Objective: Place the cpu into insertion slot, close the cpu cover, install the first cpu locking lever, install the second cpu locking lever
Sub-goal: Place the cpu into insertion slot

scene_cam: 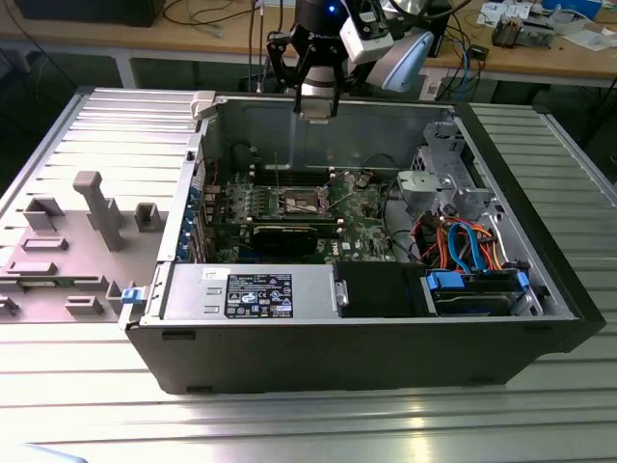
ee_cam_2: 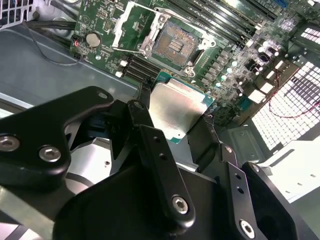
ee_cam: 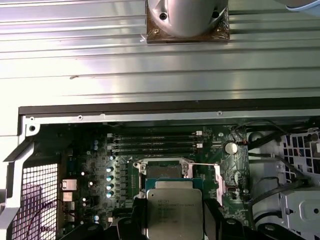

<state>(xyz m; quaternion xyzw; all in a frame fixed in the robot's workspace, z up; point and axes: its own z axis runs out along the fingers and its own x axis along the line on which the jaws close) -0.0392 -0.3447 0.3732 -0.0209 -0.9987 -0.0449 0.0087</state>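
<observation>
One gripper (scene_cam: 316,108), poised above the open computer case (scene_cam: 386,323), is clamped on the cpu (ee_cam_2: 175,112). Two black fingers (ee_cam_2: 141,117) press on opposite edges of the square chip, whose silver-grey top faces back toward the wrist in both wrist views. Beyond the fingertips, well apart from the chip, the insertion slot (ee_cam_2: 175,45) lies bare on the green circuit board (ee_cam_2: 102,55), roughly in line with the gripper's reach. Beside the slot, the cpu cover (ee_cam_2: 120,27) stands swung up, leaving the socket open.
</observation>
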